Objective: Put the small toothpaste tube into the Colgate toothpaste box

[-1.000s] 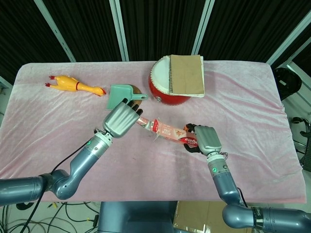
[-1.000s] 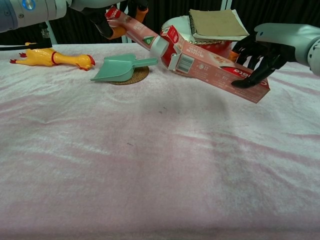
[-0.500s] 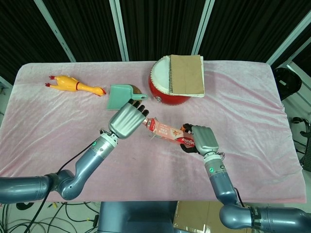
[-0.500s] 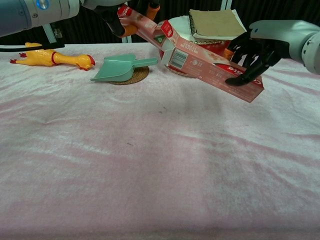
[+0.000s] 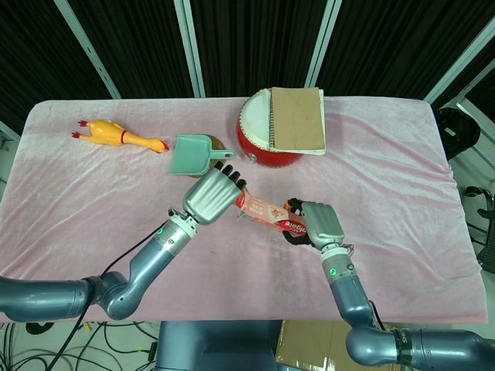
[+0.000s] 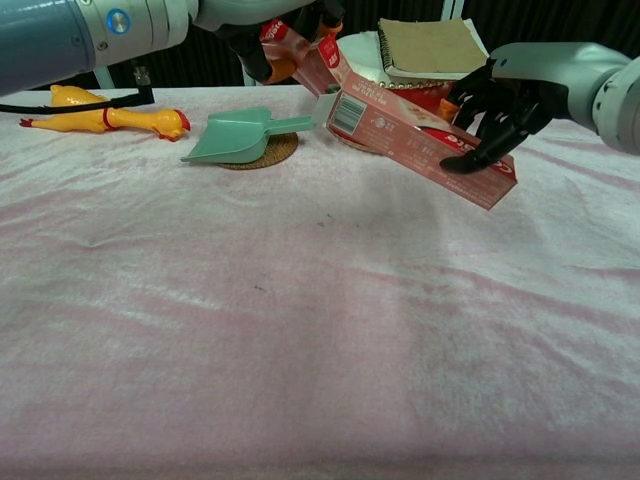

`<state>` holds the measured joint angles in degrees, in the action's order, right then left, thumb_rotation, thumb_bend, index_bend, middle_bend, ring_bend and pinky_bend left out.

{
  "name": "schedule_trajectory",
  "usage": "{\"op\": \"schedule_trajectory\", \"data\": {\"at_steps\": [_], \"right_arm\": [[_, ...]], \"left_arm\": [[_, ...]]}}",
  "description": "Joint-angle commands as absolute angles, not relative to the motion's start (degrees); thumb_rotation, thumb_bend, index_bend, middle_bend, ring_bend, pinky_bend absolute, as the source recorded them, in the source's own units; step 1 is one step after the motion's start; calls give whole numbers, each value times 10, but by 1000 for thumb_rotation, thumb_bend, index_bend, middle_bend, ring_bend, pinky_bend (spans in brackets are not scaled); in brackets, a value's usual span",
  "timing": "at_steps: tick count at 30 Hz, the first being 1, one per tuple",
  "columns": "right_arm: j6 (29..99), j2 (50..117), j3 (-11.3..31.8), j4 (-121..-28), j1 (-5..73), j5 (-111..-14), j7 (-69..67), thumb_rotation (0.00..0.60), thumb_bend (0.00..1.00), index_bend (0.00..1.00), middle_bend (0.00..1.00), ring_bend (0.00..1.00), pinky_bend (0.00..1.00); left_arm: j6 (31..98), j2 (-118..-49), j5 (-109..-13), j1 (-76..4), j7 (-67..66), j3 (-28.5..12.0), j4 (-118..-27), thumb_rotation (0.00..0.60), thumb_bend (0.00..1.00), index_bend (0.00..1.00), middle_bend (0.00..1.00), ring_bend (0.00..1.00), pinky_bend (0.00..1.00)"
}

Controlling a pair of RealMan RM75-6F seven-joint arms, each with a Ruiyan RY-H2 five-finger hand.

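Red-and-pink cardboard identifies the Colgate toothpaste box (image 6: 420,143), one in number, held clear of the pink tablecloth (image 6: 300,330) in a tilted attitude, its open flapped end raised toward the left hand and its far end low at the right hand. The right hand (image 6: 500,105) grips the lower end of the box, dark thumb over its front face and the fingers behind. The left hand (image 5: 213,193) is closed on the small toothpaste tube (image 6: 290,45), one in number; only a short red-and-white length of the tube shows between that hand and the box mouth, and the tube's leading end sits at or inside the open flaps (image 6: 330,70). How far it has entered cannot be told from either view. Both hands are close together above the middle of the table, the box bridging the space between them. Beyond the left hand, on the cloth, lie one green dustpan (image 5: 189,153) resting partly on one brown round mat (image 6: 265,152), and further to that hand's outer side one yellow rubber chicken (image 5: 116,134). Beyond the right hand stands one red drum (image 5: 259,147) with one brown spiral notebook (image 5: 297,119) lying flat on top of it. None of these touches either hand.
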<state>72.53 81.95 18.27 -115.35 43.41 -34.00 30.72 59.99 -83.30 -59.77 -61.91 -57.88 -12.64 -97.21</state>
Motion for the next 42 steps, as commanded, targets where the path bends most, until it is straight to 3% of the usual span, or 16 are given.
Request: {"op": "schedule_trajectory", "data": {"at_steps": [1, 17, 30, 42], "right_arm": [[727, 821, 185, -1156, 435, -337, 304, 600, 379, 527, 467, 411, 410], [740, 849, 236, -1177, 405, -351, 165, 600, 390, 527, 467, 415, 410], [736, 859, 251, -1164, 373, -380, 70, 600, 390, 527, 468, 415, 410], [737, 857, 265, -1145, 362, -391, 42, 600, 391, 527, 468, 415, 410]], "left_arm": [[599, -838, -604, -626, -584, -124, -967, 600, 473, 525, 460, 382, 482], [589, -880, -639, -690, -616, -147, -937, 600, 293, 424, 324, 265, 356], [613, -881, -663, -703, -557, -186, -962, 600, 13, 228, 135, 115, 203], [634, -852, -698, -702, -479, -221, -990, 600, 0, 117, 49, 53, 130]]}}
